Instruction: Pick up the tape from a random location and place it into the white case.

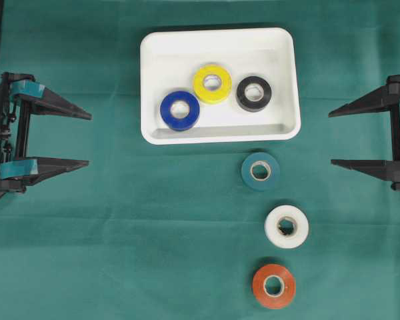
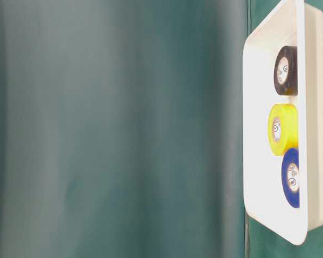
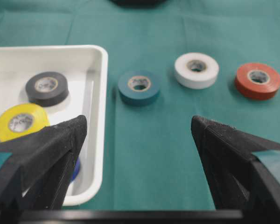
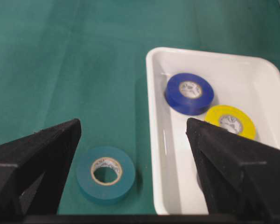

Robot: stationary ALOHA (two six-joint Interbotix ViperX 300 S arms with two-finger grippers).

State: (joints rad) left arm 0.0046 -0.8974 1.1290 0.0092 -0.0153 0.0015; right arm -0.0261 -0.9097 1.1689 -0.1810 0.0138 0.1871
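The white case point(image 1: 267, 53) lies at the back middle of the green cloth and holds a blue tape point(image 1: 180, 110), a yellow tape point(image 1: 212, 83) and a black tape point(image 1: 254, 93). In front of its right corner, a teal tape point(image 1: 261, 171), a white tape point(image 1: 287, 227) and an orange-red tape point(image 1: 274, 286) lie flat in a line on the cloth. My left gripper point(image 1: 89, 139) hangs open at the left edge, holding nothing. My right gripper point(image 1: 331, 139) is open at the right edge, level with the teal tape point(image 4: 105, 174) and apart from it.
Green cloth covers the whole table. In the left wrist view the case rim point(image 3: 100, 116) sits beside the left finger, with the teal tape point(image 3: 139, 87) straight ahead. The table-level view shows only the case point(image 2: 258, 107) and the rolls in it.
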